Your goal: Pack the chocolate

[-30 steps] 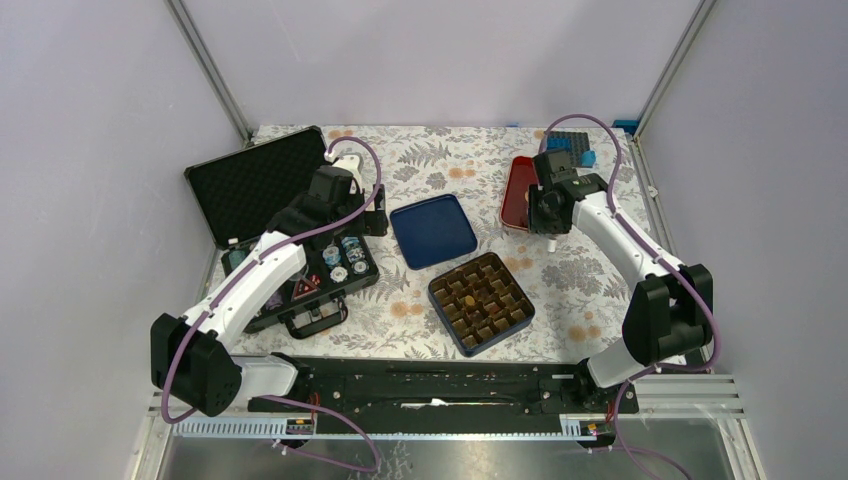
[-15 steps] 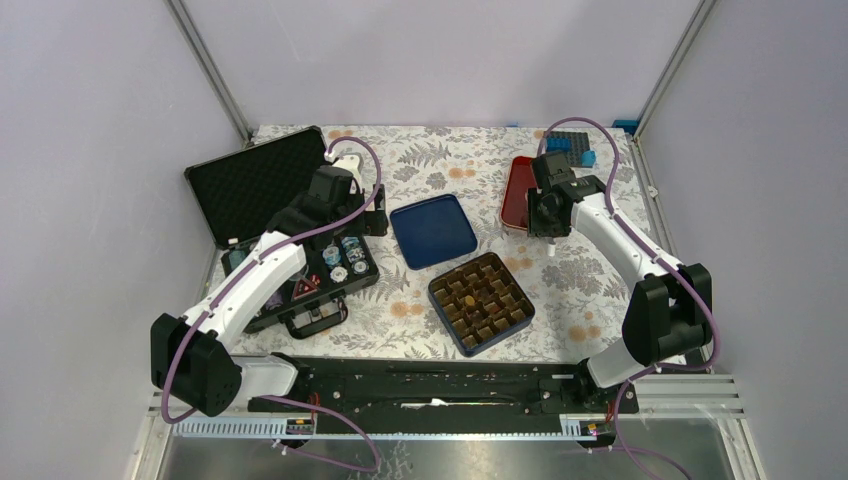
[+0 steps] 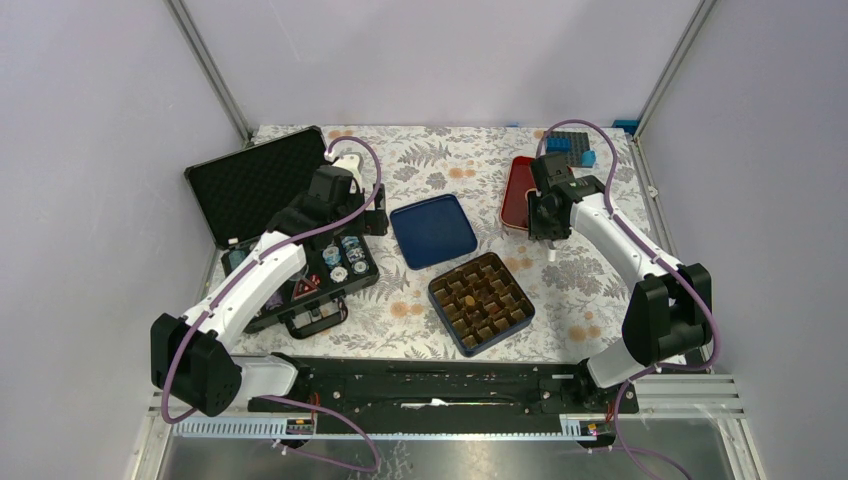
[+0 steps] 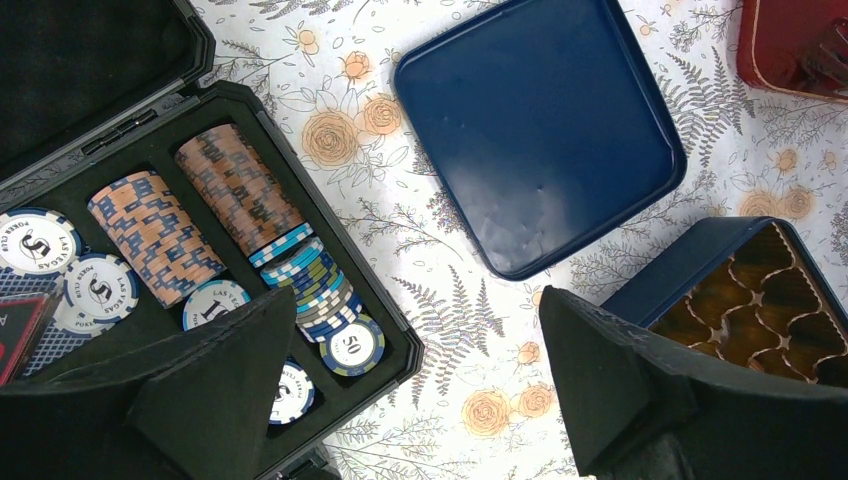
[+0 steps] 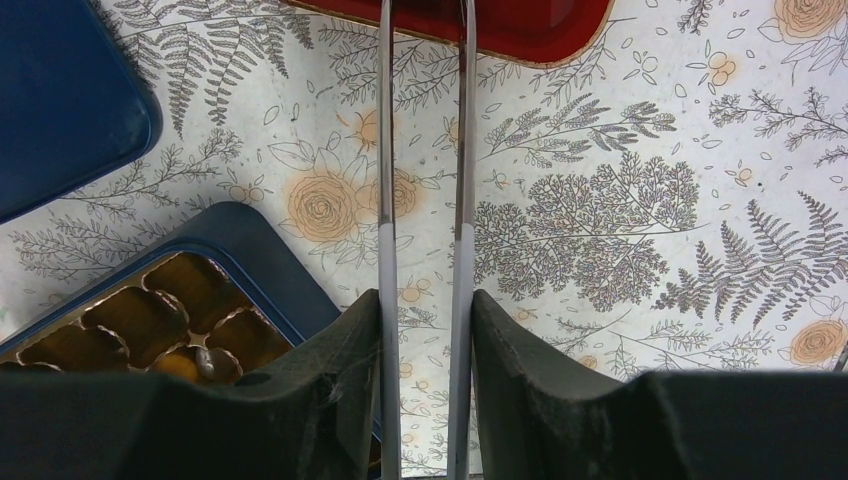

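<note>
The right claw (image 5: 425, 305) pinches metal tongs (image 5: 385, 150) whose long axis runs straight ahead, with the tips over the red tray (image 5: 520, 25), where I can make out no piece. The only chocolate (image 5: 205, 362) that shows sits in a cell of the blue box (image 5: 255, 245), back and to the left of those tips, nearer the right arm. The left claw (image 4: 420, 310) hangs spread wide over the poker-chip case (image 4: 395, 335), well apart.

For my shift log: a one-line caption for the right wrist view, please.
Right gripper holds metal tongs reaching to the red tray; blue box at lower left.
</note>
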`<state>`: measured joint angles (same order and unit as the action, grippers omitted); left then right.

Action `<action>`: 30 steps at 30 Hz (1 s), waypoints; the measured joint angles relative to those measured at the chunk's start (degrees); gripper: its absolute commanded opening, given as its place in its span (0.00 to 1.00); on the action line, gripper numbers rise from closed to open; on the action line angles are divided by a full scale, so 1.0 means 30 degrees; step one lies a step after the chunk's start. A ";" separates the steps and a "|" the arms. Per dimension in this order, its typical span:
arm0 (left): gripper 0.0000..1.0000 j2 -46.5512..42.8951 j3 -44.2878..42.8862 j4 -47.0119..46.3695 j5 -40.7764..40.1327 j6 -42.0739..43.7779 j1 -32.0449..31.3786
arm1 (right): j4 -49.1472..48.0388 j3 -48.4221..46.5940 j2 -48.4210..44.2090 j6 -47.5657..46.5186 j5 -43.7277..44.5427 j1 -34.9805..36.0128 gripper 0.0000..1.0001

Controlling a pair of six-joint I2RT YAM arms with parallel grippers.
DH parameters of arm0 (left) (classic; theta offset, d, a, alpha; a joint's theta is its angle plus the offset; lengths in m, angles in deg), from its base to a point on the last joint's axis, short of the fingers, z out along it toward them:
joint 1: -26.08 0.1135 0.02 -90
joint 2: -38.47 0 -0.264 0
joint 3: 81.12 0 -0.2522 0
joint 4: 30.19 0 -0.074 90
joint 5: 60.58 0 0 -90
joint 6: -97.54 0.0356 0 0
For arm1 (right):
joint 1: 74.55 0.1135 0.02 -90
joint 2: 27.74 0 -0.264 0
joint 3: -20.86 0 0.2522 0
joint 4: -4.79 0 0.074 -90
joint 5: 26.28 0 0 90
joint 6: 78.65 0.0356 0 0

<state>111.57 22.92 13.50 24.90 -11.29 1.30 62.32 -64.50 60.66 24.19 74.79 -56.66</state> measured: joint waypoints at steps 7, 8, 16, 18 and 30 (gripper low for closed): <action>0.99 0.0000 0.0160 -0.0036 0.0015 0.0000 0.0000 | 0.0095 0.0000 0.0000 -0.0015 0.0007 0.0022 0.30; 0.99 0.0000 0.0197 -0.0029 0.0022 0.0000 0.0000 | 0.0109 0.0000 0.0000 -0.0015 0.0044 0.0029 0.30; 0.99 0.0007 0.0284 -0.0022 0.0146 0.0000 0.0000 | 0.0124 -0.0007 -0.0022 -0.0007 0.0743 0.0036 0.28; 0.99 0.0007 0.0284 -0.0036 0.0138 0.0000 0.0000 | 0.0146 -0.0007 -0.0029 0.0000 0.0947 0.0044 0.28; 0.99 0.0007 0.0284 -0.0036 0.0284 0.0131 0.0000 | 0.0503 -0.0612 -0.0663 -0.0007 0.1173 0.0044 0.27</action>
<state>111.59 23.77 13.39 25.75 -10.89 1.30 63.82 -66.33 58.67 24.17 78.31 -56.53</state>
